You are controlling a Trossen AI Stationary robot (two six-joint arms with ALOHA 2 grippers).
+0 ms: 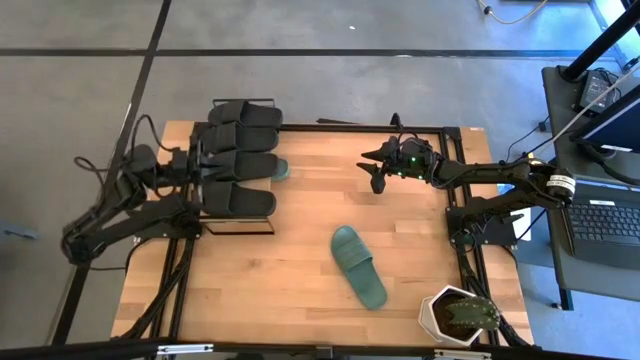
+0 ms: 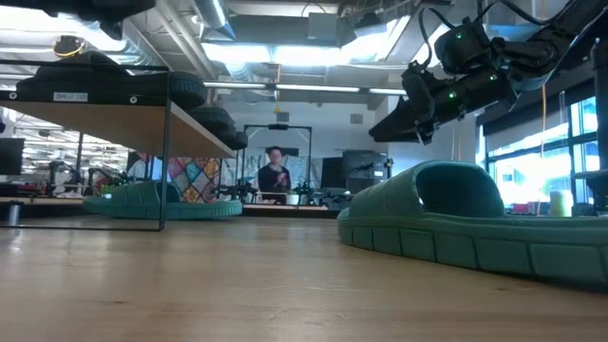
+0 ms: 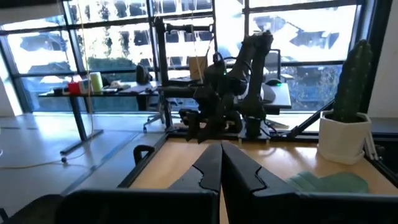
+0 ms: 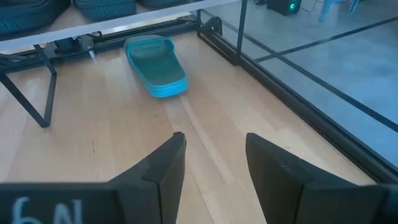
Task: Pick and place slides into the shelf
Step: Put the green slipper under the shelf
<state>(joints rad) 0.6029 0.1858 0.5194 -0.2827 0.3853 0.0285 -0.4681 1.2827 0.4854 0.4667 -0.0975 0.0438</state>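
Hovering mid-frame with fingers parted and empty, right gripper [image 1: 375, 168] sits above the worktop [image 1: 300, 290]; left gripper [image 3: 220, 168] closed by the shelf [image 1: 205, 150]. Loose green slide [image 1: 359, 265] lies lower centre. Risk: it skids when pinched.

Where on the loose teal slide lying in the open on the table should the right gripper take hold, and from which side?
Judging by its pose, grip the wide strap of the teal slide, coming straight down from above. It lies sole-down and flat, and the strap arches up clear of the footbed, so one finger can slip under it. The right gripper, open and empty, hovers nearby above the table.
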